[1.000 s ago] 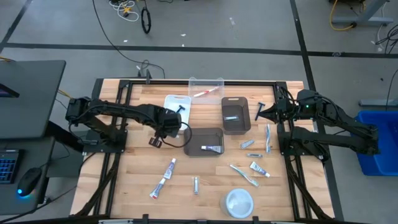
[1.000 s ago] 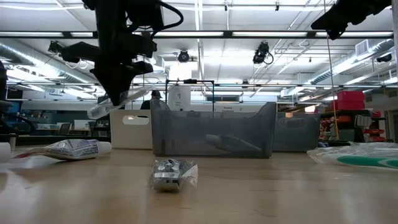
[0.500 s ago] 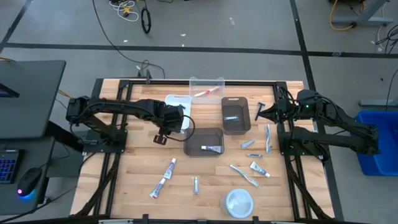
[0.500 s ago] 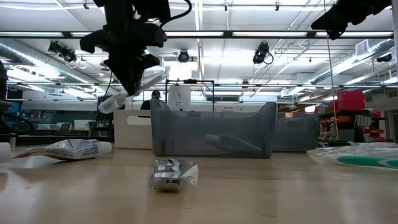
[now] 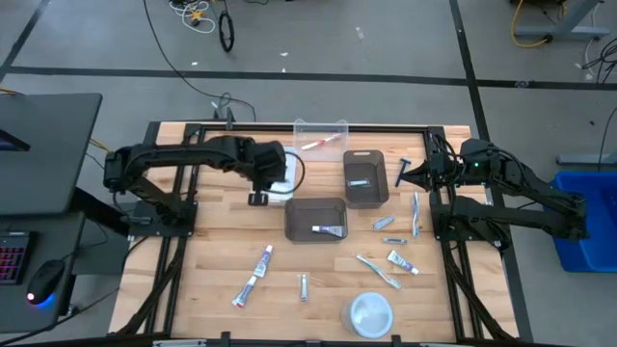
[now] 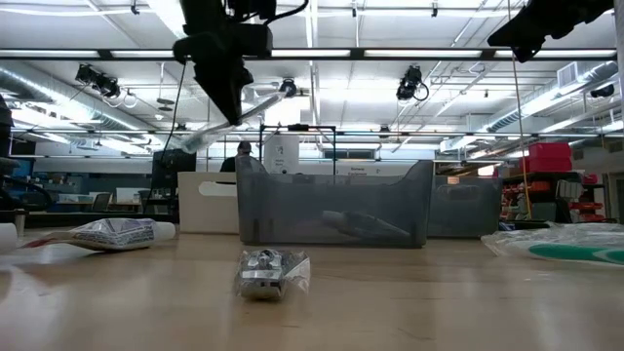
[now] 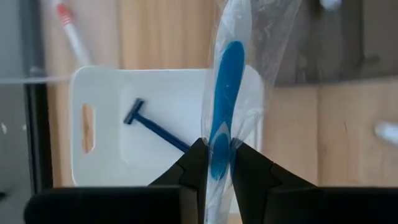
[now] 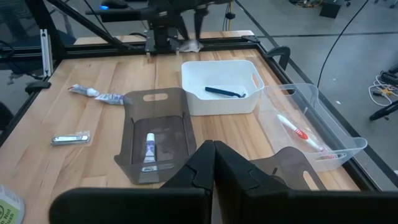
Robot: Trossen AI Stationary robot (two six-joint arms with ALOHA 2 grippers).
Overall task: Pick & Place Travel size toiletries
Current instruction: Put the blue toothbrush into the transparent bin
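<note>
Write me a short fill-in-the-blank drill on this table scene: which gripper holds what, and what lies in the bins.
1. The left gripper is shut on a wrapped ____ toothbrush.
2. The white bin below it holds one blue ____.
3. The clear bin holds a toothbrush that is white and ____.
4. The right gripper waits at the table's right edge, its fingers ____.

Missing words: blue; razor; red; shut

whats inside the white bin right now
One blue razor lies in the white bin. The left hand holds a wrapped blue toothbrush above it, and the wrapper covers part of the bin's floor, so nothing shows there.
</note>
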